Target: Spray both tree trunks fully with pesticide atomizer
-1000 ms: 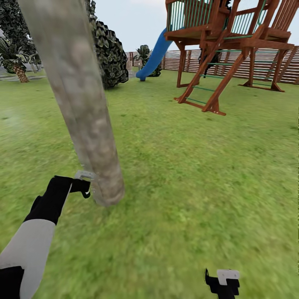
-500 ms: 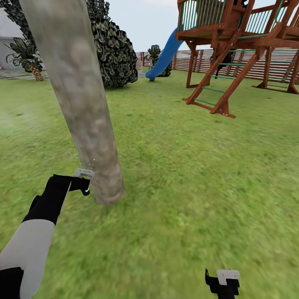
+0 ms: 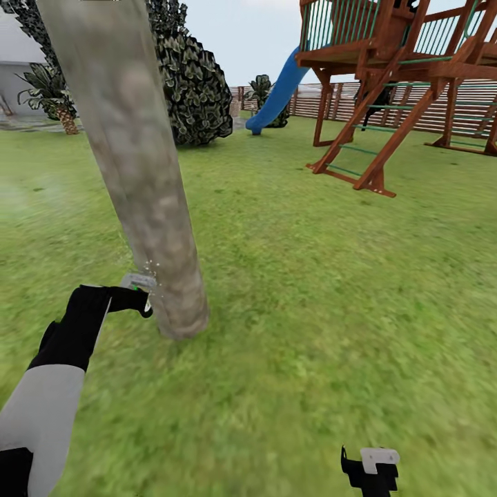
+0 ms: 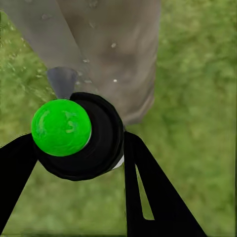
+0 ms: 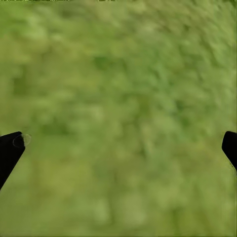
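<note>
Left tool clamped around the pesticide atomizer, nozzle held just beside the tree trunk base so mist specks land on bark. Right tool spread open, idle over grass.

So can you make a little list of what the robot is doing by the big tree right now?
place: grass lawn
left pincer: shut on the pesticide atomizer, which has a green top
aimed at: tree trunk, low down and close
spray: whitish specks near the trunk
right pincer: open, holding nothing, over grass
background: wooden play tower with blue slide, slat fence
</note>
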You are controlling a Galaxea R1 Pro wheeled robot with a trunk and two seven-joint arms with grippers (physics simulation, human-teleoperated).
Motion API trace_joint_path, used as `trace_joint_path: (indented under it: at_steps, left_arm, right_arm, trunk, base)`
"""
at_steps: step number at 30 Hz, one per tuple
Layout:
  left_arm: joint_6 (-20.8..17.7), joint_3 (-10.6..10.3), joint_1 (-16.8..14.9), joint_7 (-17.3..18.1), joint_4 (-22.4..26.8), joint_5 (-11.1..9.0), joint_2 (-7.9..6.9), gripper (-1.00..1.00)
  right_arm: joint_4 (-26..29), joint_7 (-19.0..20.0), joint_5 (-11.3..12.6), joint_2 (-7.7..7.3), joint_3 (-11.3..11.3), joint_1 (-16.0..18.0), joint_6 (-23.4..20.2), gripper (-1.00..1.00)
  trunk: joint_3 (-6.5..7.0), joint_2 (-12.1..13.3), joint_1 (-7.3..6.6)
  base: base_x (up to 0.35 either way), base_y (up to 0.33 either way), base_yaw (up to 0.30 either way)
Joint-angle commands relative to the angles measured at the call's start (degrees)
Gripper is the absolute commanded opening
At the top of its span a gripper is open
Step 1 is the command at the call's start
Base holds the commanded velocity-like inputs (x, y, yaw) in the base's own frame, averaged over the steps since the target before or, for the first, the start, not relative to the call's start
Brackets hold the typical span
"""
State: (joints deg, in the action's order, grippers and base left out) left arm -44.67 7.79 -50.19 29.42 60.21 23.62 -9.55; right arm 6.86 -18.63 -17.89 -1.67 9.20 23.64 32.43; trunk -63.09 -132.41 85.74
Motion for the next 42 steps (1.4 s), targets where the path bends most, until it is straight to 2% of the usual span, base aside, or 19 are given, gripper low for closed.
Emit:
trace_joint_path:
  at_steps: [1,6,16,22,24,26,28,31,33,34,37,39,40,42]
  left_arm:
    - [0.02,-0.02,0.00,0.02,0.00,0.02,0.06,-1.00]
    - [0.02,0.02,0.07,-0.06,0.00,0.06,-0.08,-1.00]
    - [0.08,0.12,0.18,-0.33,0.00,0.20,-0.72,-1.00]
    - [0.11,0.34,0.18,-0.34,0.00,0.20,-0.03,-1.00]
    - [0.11,0.61,0.18,-0.39,-0.13,0.26,-1.05,-1.00]
    - [0.16,1.81,0.20,-0.41,-0.25,0.28,-2.16,-1.00]
    - [0.19,2.00,0.25,-0.41,-0.71,0.30,-2.54,-1.00]
    - [0.19,1.82,0.25,-0.42,-0.92,0.13,-1.59,-1.00]
    - [0.19,1.81,0.19,-0.42,-0.96,0.31,0.29,-1.00]
    - [0.19,1.78,0.19,-0.43,-1.00,0.36,0.45,-1.00]
    - [0.19,2.31,0.30,-2.26,-1.05,1.70,-1.25,-1.00]
    - [0.21,2.00,0.97,-3.10,-1.05,2.26,-1.36,-1.00]
    - [0.21,1.94,1.01,-3.13,-1.06,2.17,-1.05,-1.00]
    - [0.22,1.90,1.05,-3.17,-1.06,2.27,1.35,-1.00]
  right_arm:
    - [0.00,0.00,0.00,0.00,0.00,0.00,0.00,1.00]
    - [0.00,0.00,-0.01,0.00,-0.01,0.00,0.00,1.00]
    - [0.00,-0.09,0.02,-0.05,0.03,0.00,0.00,1.00]
    - [0.00,-0.09,-0.03,0.00,0.03,0.00,0.00,1.00]
    - [0.00,-0.09,-0.02,0.00,0.03,0.00,0.00,1.00]
    - [0.00,-0.09,-0.02,0.00,0.03,0.00,0.00,1.00]
    - [0.00,-0.07,-0.02,0.00,0.02,0.00,0.00,1.00]
    - [0.00,-0.04,-0.02,0.00,-0.04,0.00,0.00,1.00]
    - [0.00,-0.02,-0.03,0.00,-0.01,0.00,0.00,1.00]
    - [0.00,-0.01,-0.03,0.00,0.00,0.00,0.00,1.00]
    - [0.00,0.00,-0.04,0.00,-0.02,0.00,0.00,1.00]
    - [0.00,0.00,-0.01,0.00,-0.01,0.00,0.00,1.00]
    - [0.00,0.00,-0.01,0.00,-0.02,0.00,0.00,1.00]
    - [0.00,0.00,-0.02,0.00,-0.03,0.00,0.00,1.00]
  trunk:
    - [0.00,0.00,0.00]
    - [0.00,0.00,0.00]
    - [0.00,0.00,0.00]
    - [0.00,0.00,0.00]
    - [0.00,0.00,0.00]
    - [0.00,0.00,0.00]
    - [0.00,0.00,0.00]
    - [0.00,0.00,0.00]
    - [0.00,0.00,0.00]
    - [0.00,0.00,0.00]
    - [0.00,0.00,0.00]
    - [0.00,0.00,0.00]
    - [0.00,0.00,0.00]
    - [0.00,0.00,0.00]
  base:
    - [0.000,-0.253,0.249]
    - [0.000,-0.266,0.216]
    - [0.000,-0.269,0.008]
    - [0.000,-0.270,0.228]
    - [0.000,-0.270,0.277]
    - [0.000,-0.270,0.278]
    - [0.000,-0.270,0.278]
    - [0.000,-0.270,0.278]
    - [0.000,-0.270,0.194]
    - [0.000,-0.270,0.053]
    - [0.052,-0.270,0.013]
    - [0.079,-0.270,0.001]
    - [0.077,-0.270,0.000]
    - [0.076,-0.270,0.000]
